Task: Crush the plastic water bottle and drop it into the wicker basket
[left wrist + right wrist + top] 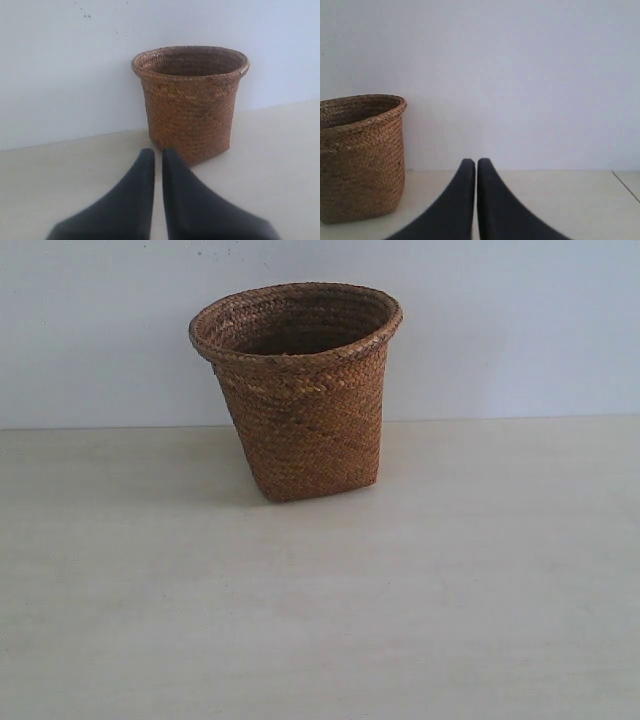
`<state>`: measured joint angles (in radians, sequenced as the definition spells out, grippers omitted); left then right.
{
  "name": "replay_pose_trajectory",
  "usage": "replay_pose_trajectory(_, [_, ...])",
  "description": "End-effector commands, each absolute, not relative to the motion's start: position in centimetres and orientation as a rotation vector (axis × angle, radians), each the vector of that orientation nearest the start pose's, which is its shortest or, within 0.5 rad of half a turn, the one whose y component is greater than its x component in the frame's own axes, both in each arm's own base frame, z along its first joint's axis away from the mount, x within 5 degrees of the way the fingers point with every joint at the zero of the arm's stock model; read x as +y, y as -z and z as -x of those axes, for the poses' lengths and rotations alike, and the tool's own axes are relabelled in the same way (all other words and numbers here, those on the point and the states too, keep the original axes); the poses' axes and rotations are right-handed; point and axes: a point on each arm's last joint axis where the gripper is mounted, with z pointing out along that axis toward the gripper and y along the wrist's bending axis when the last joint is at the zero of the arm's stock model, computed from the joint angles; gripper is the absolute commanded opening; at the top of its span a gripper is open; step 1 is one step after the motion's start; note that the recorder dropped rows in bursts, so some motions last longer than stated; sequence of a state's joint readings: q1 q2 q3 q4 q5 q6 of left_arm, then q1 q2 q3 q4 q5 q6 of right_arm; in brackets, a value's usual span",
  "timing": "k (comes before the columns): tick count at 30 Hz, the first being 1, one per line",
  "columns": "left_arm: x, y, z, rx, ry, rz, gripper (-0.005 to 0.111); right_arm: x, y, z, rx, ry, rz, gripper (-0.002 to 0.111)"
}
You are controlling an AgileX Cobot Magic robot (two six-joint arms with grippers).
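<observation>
The brown wicker basket stands upright on the pale table near the back wall, and what shows of its inside is dark. The plastic water bottle shows in no view. Neither arm appears in the exterior view. In the left wrist view my left gripper is shut with nothing between its black fingers, and the basket stands just beyond the tips. My right gripper is also shut and empty, with the basket off to one side of it.
The pale wooden table runs back to a plain white wall. A thin seam or table edge shows in the right wrist view.
</observation>
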<state>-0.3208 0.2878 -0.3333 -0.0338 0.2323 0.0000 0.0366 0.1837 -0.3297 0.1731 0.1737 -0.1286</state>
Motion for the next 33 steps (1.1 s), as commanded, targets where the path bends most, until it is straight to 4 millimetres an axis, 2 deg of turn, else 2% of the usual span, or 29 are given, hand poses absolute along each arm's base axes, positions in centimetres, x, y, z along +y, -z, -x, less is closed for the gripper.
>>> replay_pose_trajectory(1, [-2.0, -28.0, -5.9, 1.593, 0.299, -0.219, 0.004, 0.4, -28.4, -5.1, 1.451, -0.078, 0.008, 0.0])
replay_pose_trajectory(5, [-1.9, -27.1, -5.5, 1.556, 0.302, -0.213, 0.004, 0.4, -27.1, -5.2, 1.475, -0.076, 0.01, 0.0])
replay_pose_trajectory(11, [-2.0, -24.1, -6.0, 1.607, 0.295, -0.218, 0.004, 0.4, -23.8, -5.9, 1.559, -0.059, 0.018, 0.0])
replay_pose_trajectory(14, [-2.1, -23.2, -6.1, 1.601, 0.294, -0.215, 0.004, 0.3, -22.8, -6.1, 1.542, -0.057, 0.004, 0.0])
replay_pose_trajectory(19, [-2.1, -22.7, -6.2, 1.619, 0.292, -0.218, 0.004, 0.3, -22.2, -6.2, 1.557, -0.058, 0.001, 0.0])
replay_pose_trajectory(33, [-2.1, -22.7, -6.2, 1.617, 0.293, -0.217, 0.004, 0.3, -22.2, -6.2, 1.557, -0.06, -0.001, 0.0])
